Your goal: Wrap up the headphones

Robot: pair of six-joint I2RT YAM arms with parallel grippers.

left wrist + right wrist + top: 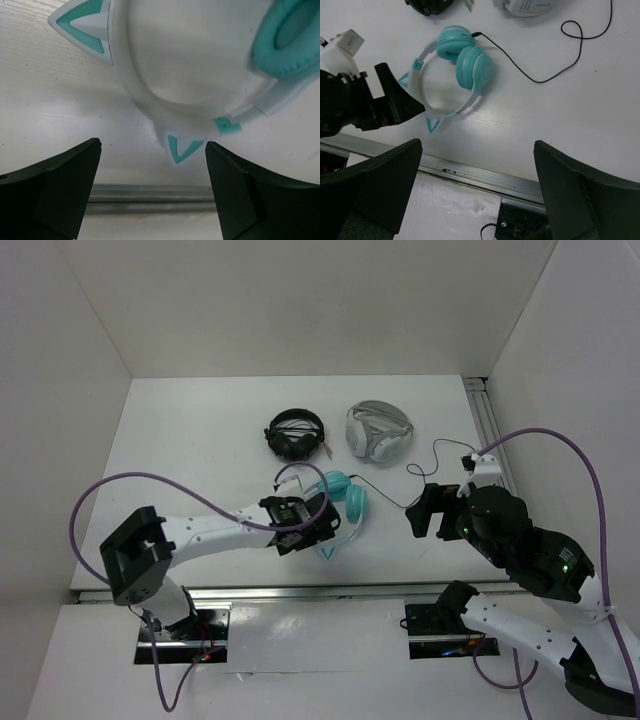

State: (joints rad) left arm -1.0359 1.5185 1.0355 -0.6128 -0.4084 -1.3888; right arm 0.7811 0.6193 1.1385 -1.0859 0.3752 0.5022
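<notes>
Headphones [472, 67] lie on the tabletop [580, 115], headband [150, 60] just ahead of the spread left gripper [152, 145]; right gripper [478, 145], also spread, hovers apart.

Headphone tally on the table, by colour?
Teal headphones: 1
Black headphones: 1
White-grey headphones: 1
Total: 3
</notes>
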